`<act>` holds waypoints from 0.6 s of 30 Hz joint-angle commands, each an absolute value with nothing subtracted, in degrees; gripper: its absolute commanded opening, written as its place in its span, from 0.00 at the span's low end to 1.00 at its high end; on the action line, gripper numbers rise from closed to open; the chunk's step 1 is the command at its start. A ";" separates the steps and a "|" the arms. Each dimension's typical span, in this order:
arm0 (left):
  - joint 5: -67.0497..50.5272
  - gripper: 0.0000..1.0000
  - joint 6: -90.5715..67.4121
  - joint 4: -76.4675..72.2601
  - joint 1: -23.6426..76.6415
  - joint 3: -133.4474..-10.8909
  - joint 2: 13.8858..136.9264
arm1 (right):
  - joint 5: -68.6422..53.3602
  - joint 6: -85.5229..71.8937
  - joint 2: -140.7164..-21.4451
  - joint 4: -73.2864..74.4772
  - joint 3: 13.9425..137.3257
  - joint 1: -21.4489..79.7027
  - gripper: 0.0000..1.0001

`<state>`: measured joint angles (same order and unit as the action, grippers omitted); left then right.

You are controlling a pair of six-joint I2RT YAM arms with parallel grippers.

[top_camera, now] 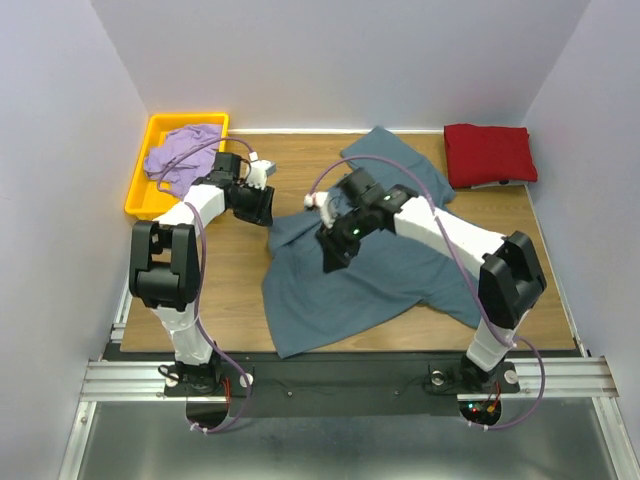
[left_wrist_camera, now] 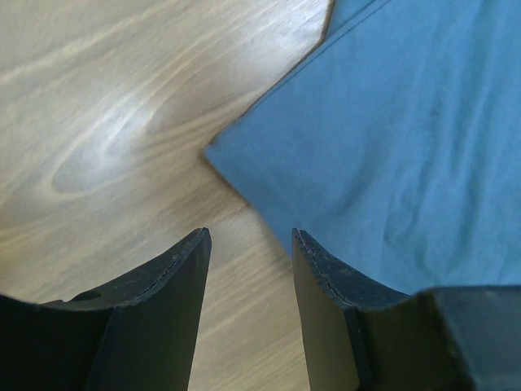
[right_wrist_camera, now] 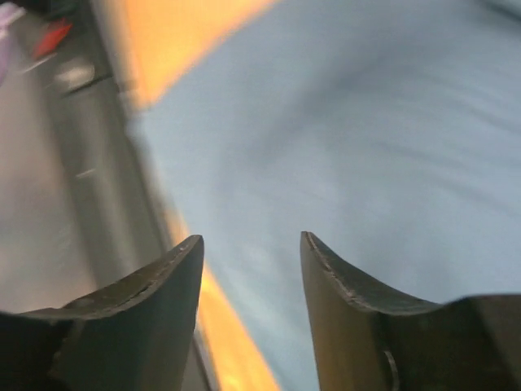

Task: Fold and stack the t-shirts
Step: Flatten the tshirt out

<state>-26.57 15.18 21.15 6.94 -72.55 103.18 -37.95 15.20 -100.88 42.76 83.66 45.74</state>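
The slate blue-grey t-shirt (top_camera: 360, 275) lies spread and rumpled across the middle of the table. In the left wrist view its corner (left_wrist_camera: 383, 147) lies just ahead of my open, empty left gripper (left_wrist_camera: 248, 240), which hovers over bare wood at the shirt's left edge (top_camera: 262, 215). My right gripper (top_camera: 332, 262) is open and empty above the shirt's middle; its view shows blurred blue cloth (right_wrist_camera: 350, 138). The dark red t-shirt (top_camera: 489, 153) lies folded at the far right. The lavender t-shirt (top_camera: 182, 152) lies crumpled in the tray.
The yellow plastic tray (top_camera: 143, 180) stands at the far left corner. White walls close in the table on three sides. The table's near edge and a metal rail (top_camera: 350, 375) run along the front by the arm bases.
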 commanded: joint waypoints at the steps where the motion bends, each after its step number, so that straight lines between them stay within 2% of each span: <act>1: -22.59 0.56 17.49 17.93 9.57 -73.56 103.62 | -30.42 14.15 -100.19 41.75 83.77 38.16 0.55; 10: -17.94 0.56 19.60 15.65 12.39 -76.38 108.72 | -17.94 13.89 -108.18 38.94 82.09 25.77 0.49; 18: -15.29 0.54 20.92 14.15 12.92 -75.94 109.07 | -14.06 13.71 -113.02 38.14 80.95 23.29 0.44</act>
